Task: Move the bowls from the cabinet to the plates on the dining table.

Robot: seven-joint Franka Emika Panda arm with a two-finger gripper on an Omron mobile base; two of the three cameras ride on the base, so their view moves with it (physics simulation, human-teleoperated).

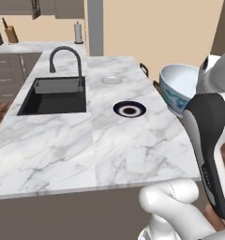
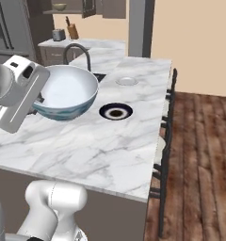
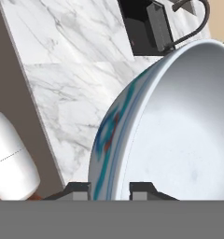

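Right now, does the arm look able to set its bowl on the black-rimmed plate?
Probably yes: the hand grips the patterned bowl by its rim, and the black-rimmed plate lies bare nearby, nothing between.

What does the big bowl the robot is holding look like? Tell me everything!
The bowl is round and deep, plain white and smooth inside, with a blue-green pattern and a touch of red around its outside. It looks like glazed china and it is empty. The gripper pinches its rim, one finger inside and one outside, holding it up above the marble dining table, tipped a little. It touches nothing else and has not reached the black-rimmed plate.
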